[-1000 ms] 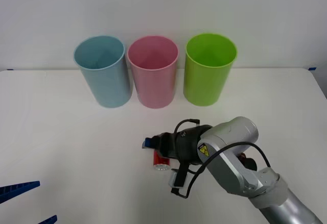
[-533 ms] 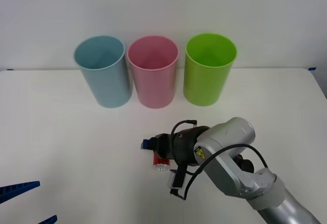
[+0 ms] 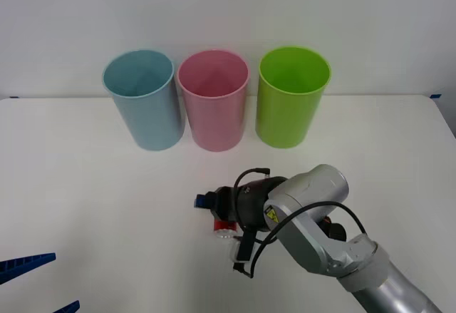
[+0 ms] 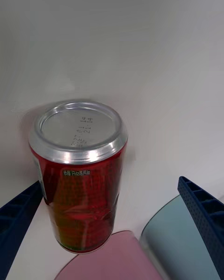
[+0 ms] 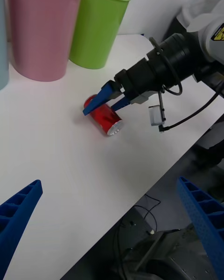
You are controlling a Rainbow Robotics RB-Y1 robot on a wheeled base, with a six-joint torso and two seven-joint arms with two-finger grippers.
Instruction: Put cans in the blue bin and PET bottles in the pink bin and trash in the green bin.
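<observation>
Right gripper (image 5: 106, 101) jaws stood wide, straddling can (image 5: 103, 116) lying on desk (image 3: 85, 206). Can judged light, stiff, slippery; grip mid-body. Left gripper (image 5: 109, 224) jaws wide, idle.

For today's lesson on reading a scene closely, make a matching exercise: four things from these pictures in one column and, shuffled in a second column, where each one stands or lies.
Things:
1. blue bin
2. pink bin
3. green bin
4. can

Places:
A. lying on its side between the open fingers of the right end effector
B. middle of the row
C. end of the row on the robot's right
D. end of the row on the robot's left

Pairs: 1-D, 2-B, 3-C, 4-A
</observation>
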